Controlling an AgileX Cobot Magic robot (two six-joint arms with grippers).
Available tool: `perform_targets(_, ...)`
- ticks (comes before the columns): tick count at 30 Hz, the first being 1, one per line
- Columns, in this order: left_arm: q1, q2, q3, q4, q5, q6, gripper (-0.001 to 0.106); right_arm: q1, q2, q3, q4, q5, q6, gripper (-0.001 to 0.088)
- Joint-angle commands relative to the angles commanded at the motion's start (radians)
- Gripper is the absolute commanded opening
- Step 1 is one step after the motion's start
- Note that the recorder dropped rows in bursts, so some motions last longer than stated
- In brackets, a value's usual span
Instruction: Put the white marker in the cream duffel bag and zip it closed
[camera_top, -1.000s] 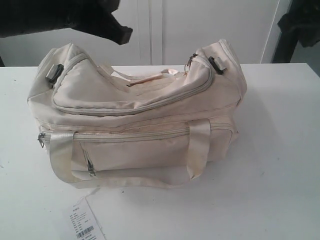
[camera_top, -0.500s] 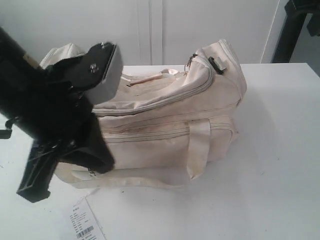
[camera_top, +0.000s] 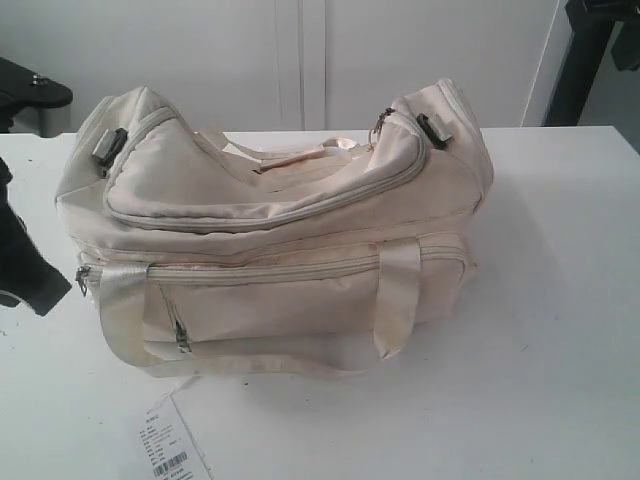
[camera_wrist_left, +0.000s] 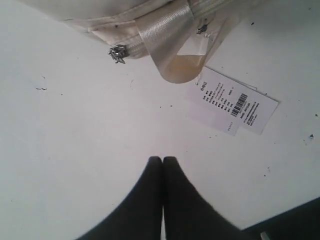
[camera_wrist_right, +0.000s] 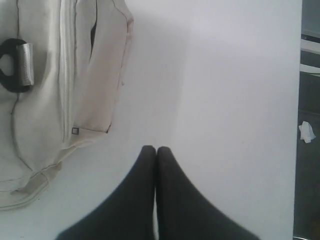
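Observation:
The cream duffel bag (camera_top: 280, 230) lies on the white table (camera_top: 540, 350), its top zip closed along the curved flap. A corner of the bag (camera_wrist_left: 150, 20) and one end of the bag (camera_wrist_right: 50, 90) show in the wrist views. The white marker is out of view. My left gripper (camera_wrist_left: 162, 159) is shut with nothing in it, above bare table beside the bag's strap handle (camera_wrist_left: 170, 35). A dark part of the left arm (camera_top: 25, 265) sits at the left edge of the exterior view. My right gripper (camera_wrist_right: 156, 148) is shut and empty over the table past the bag's end.
A barcode paper tag (camera_top: 170, 445) lies on the table in front of the bag, and the tag (camera_wrist_left: 232, 102) also shows in the left wrist view. A metal zip pull (camera_wrist_left: 118, 53) hangs at the bag's corner. White cabinet doors stand behind the table.
The left arm swept in front of the bag half a second ago and has now pulled back to the left edge. The bag has not moved.

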Motion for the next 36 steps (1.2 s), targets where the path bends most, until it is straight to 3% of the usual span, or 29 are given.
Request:
perform_targets(4,0.0,0.0,0.0,-0.034,-0.074,0.0,0.0,0.0,0.0,0.0,0.0,-0.002,0.0,0.0)
perform_targets(12,0.018,-0.123,0.097,-0.077,-0.405,0.026,0.0,0.0,0.0,0.0,0.0,-0.004,0.0,0.0)
perform_targets(23,0.184,-0.306,0.304,-0.079,-0.578,0.026,0.0,0.0,0.0,0.0,0.0,-0.004,0.0,0.0)
perform_targets(30,0.28,-0.393,0.404,-0.083,-0.601,0.054,0.0,0.0,0.0,0.0,0.0,-0.004,0.0,0.0)
perform_targets(36,0.304,-0.481,0.471,-0.084,-0.69,0.063,0.0,0.0,0.0,0.0,0.0,-0.004,0.0,0.0)
